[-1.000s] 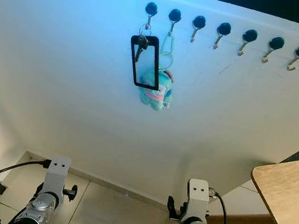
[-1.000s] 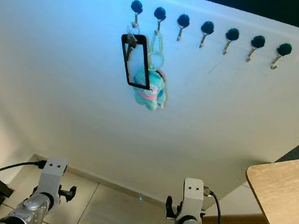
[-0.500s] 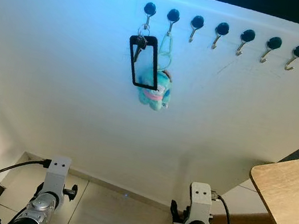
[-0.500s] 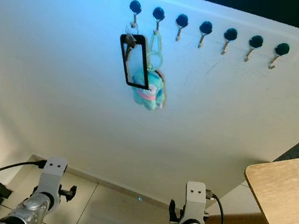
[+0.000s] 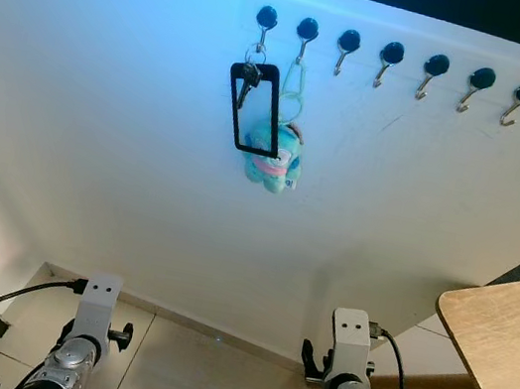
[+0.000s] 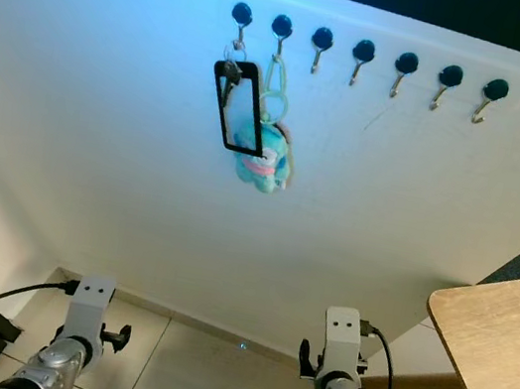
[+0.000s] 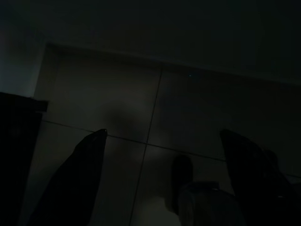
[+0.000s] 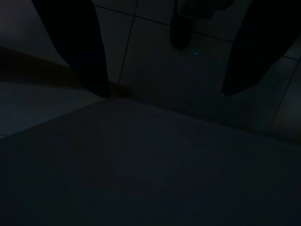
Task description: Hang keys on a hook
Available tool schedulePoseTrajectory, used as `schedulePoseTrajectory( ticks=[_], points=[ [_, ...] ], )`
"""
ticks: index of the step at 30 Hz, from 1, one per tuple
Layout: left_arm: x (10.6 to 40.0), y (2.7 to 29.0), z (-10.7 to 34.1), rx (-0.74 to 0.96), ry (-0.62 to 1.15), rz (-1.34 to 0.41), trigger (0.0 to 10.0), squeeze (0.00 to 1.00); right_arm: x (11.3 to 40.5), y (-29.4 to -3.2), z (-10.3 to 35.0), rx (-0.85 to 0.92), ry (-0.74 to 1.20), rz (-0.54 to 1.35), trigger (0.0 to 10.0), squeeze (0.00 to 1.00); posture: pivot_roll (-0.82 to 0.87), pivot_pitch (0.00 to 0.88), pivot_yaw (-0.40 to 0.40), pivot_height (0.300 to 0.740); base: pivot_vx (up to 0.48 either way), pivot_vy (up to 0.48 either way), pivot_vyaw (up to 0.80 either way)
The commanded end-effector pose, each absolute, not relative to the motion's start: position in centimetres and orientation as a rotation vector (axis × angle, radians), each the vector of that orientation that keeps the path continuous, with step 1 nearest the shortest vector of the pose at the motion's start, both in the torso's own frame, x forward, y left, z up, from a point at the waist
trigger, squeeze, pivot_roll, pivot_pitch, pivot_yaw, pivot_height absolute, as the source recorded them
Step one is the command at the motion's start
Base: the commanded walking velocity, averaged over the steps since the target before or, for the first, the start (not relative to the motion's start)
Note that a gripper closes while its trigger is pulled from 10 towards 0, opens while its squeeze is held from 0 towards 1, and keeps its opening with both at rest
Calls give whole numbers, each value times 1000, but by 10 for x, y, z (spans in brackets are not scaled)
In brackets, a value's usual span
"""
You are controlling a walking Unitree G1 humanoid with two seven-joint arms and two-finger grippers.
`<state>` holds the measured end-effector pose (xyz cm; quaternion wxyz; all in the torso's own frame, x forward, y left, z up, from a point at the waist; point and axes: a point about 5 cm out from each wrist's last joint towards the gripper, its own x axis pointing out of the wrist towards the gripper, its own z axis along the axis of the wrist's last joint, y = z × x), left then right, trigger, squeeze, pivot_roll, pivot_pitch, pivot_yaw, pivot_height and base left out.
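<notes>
We face the white wall [image 5: 97, 146] with its row of hooks [image 5: 392, 55]; the keys [image 5: 249, 74], with a black rectangular frame, hang from the leftmost hook, beside a plush charm [image 5: 275, 157] on the next. We judge the hanging done; left gripper [image 7: 160, 179] and right gripper [image 8: 164, 61] hang low over floor tiles, fingers spread, holding nothing.

The eye views are sharp and bright, with a bluish cast across the top of the wall [image 5: 101, 126] fading to warm shade below. Both wrist views are very dark and murky.
</notes>
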<state>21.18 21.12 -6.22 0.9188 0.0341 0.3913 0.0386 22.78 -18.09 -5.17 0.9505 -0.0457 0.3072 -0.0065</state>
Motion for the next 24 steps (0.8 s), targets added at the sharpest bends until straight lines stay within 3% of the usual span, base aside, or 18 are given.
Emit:
schedulePoseTrajectory(
  ticks=[1,24],
  points=[
    [209,218,-63,94,816,88,10000,0,220,-183,-57,-101,662,-19,10000,0,89,60,-41,740,0,0,0],
    [198,216,-69,94,839,91,10000,0,209,-192,-64,-31,715,-21,10000,0,90,32,-57,740,0,0,0]
  ],
)
